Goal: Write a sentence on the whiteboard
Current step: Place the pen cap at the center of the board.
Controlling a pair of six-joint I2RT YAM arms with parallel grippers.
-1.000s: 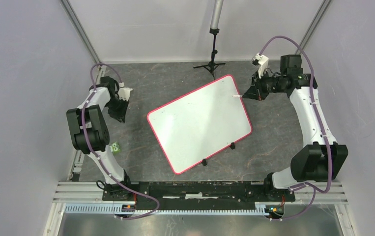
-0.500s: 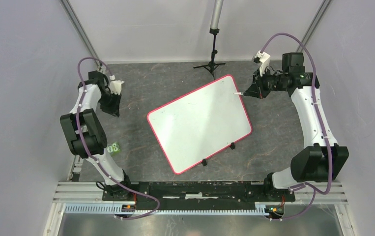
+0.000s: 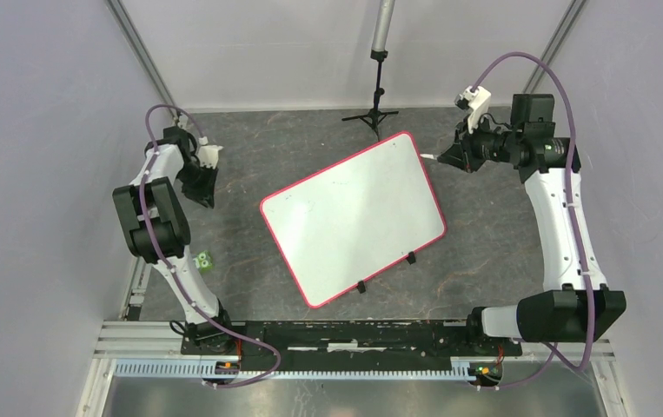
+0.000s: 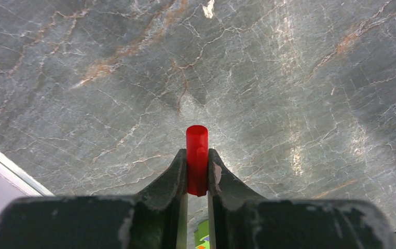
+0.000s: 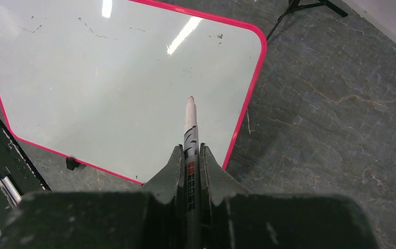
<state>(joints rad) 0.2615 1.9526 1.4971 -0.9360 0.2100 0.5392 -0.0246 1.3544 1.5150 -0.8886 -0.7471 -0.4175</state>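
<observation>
The whiteboard [image 3: 354, 217] lies flat in the middle of the tabletop [image 3: 484, 261], turned askew. Its long axis runs from the left side toward the far right corner, and its small black clips [image 3: 412, 257] sit on the long edge nearer the arm bases. No sentence shows on it, only faint specks and smudges, so writing has not begun.

The right end effector [image 3: 449, 157] is clenched on a marker [image 5: 190, 122], whose bare tip points out ahead of the fingers. It sits just beside the board's far right corner, so the board lies to its left and toward the near edge. In the overhead view the tip is right at the red rim. In the wrist view it aims across the white surface, seemingly held above it rather than touching, though contact cannot be ruled out.

The left end effector [image 4: 198, 158] is clamped on a red cap [image 4: 196, 137] and hangs over bare stone near the far left of the tabletop, well apart from the board. The right arm is plainly the nearer one. The coming move probably calls for carrying the tip inward along the long axis and lowering it onto the board.
</observation>
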